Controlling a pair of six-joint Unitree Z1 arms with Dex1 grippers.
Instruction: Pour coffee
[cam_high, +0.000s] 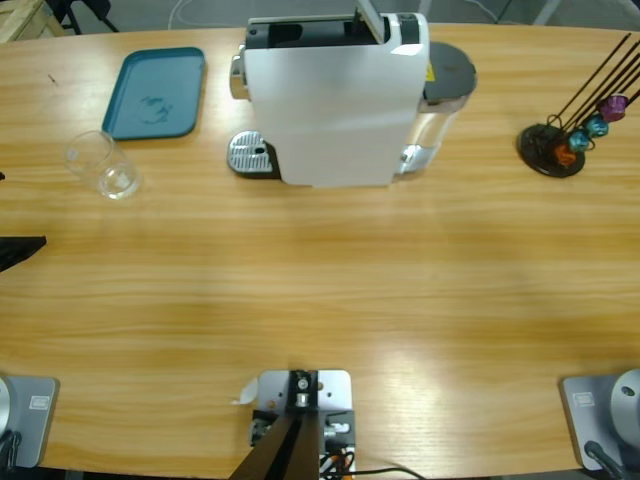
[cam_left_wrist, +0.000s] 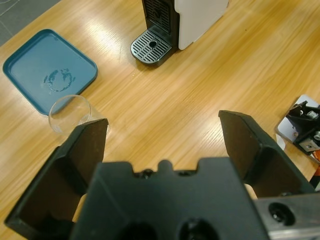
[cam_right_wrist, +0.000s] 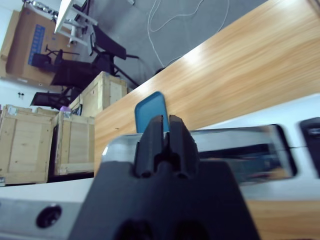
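A clear glass (cam_high: 103, 166) stands upright on the table left of the white coffee machine (cam_high: 330, 100); I see no coffee in it. In the left wrist view the glass (cam_left_wrist: 70, 111) sits just beyond my left jaw, near the teal tray (cam_left_wrist: 50, 75). My left gripper (cam_left_wrist: 162, 127) hovers open and empty over the wood, facing the machine's drip tray (cam_left_wrist: 151, 46). Only its black tip (cam_high: 18, 251) shows at the high view's left edge. My right gripper (cam_right_wrist: 163, 127) is shut, close above the machine's blurred top (cam_right_wrist: 240, 150).
The teal tray (cam_high: 155, 92) lies empty at the back left. A black capsule stand (cam_high: 553, 148) with coloured capsules is at the far right. The machine's drip tray (cam_high: 250, 155) juts out to its left. Crates and chairs stand beyond the table.
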